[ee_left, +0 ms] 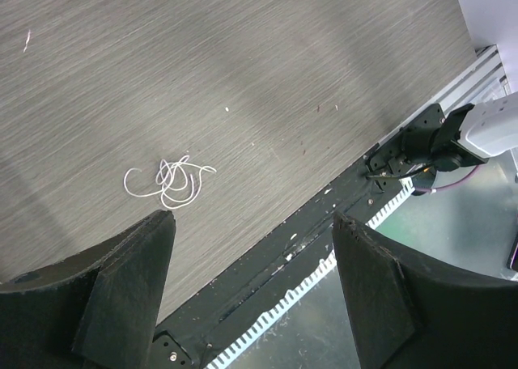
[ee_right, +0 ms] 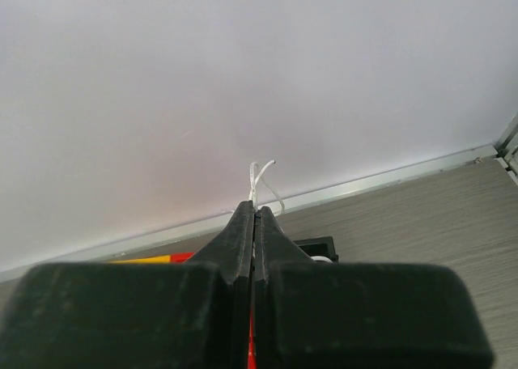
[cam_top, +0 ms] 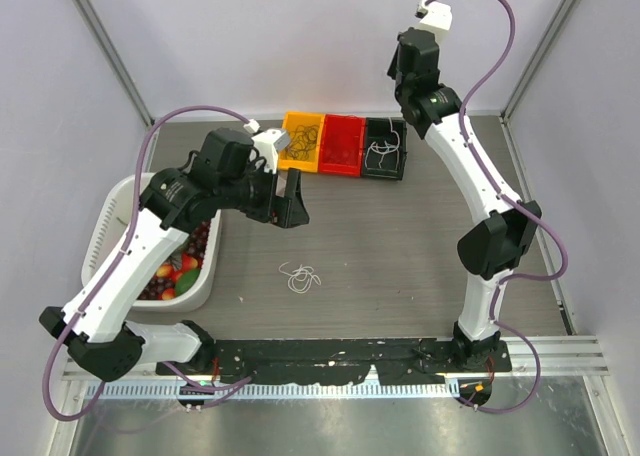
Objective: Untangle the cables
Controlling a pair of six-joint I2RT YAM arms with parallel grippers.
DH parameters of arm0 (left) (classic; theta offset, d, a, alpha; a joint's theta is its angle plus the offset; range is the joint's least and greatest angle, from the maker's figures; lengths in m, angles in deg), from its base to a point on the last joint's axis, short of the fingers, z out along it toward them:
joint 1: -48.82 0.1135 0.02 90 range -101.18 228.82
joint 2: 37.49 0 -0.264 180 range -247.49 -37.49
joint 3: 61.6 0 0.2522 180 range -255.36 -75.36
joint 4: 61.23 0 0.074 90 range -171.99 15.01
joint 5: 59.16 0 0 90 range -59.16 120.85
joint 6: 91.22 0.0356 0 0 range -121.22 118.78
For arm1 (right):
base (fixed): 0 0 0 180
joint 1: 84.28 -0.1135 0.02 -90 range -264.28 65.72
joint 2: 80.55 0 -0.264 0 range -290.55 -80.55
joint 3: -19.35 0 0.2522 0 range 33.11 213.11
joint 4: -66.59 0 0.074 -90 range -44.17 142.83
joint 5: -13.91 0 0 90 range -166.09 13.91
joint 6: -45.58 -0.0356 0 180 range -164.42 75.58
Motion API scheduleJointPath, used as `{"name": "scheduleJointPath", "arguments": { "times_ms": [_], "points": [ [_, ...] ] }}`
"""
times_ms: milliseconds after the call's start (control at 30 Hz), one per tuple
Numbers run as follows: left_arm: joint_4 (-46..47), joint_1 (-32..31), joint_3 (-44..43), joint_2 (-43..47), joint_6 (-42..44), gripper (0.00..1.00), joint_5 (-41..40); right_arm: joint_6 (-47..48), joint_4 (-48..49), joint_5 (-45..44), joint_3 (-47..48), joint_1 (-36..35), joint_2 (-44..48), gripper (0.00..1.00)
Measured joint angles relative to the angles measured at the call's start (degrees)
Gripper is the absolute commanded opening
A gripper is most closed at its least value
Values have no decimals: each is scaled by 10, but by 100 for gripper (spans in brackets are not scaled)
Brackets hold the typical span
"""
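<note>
top view: one thin white wire scribble (cam_top: 299,276) lies loose on the grey table (cam_top: 400,266); other wires seem sorted into the yellow, red and black plastic bins (cam_top: 343,168).
left wrist: left claw (ee_left: 252,223) spread, empty, near that scribble (ee_left: 166,183).
right wrist: right claw (ee_right: 255,214) pressed together, pinching a white strand (ee_right: 261,179).

The light is bright and even from overhead, and the grey wood-grain desk (cam_top: 400,246) carries only faint, soft shadows. In the left wrist view a dimmer band crosses it from 9 o'clock. Up close, the black left end effector (ee_left: 252,217) and the right end effector (ee_right: 255,211) look soft and out of focus.
</note>
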Motion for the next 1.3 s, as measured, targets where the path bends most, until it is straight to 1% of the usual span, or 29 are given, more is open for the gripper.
{"name": "scheduleJointPath", "arguments": {
  "times_ms": [167, 433, 500, 600, 667, 767, 933, 1067, 1300],
  "points": [
    [0, 0, 0, 5, 0, 83, 0, 14, 19, -1, -9, 2, -3, 1],
    [0, 0, 0, 10, 0, 83, 0, 22, 34, 2, -34, 4, -36, 1],
    [0, 0, 0, 11, 0, 84, 0, 9, 30, 5, -52, 4, -42, 1],
    [0, 0, 0, 12, 1, 88, -2, -22, 22, 18, -100, 4, -42, 1],
    [-1, 0, 0, 13, 1, 88, -5, -47, 18, 30, -141, 5, -42, 1],
    [-1, 0, 0, 14, 1, 89, -9, -71, 0, 44, -175, 5, -47, 1],
    [-5, 0, 0, 14, 1, 89, -12, -103, -20, 61, -172, 11, -70, 1],
    [-7, 0, 0, 14, 1, 90, -12, -123, -31, 73, -145, 19, -101, 1],
    [-11, 0, 0, 14, 0, 90, -16, -128, -33, 103, -125, 47, -151, 1]
  ]
}}
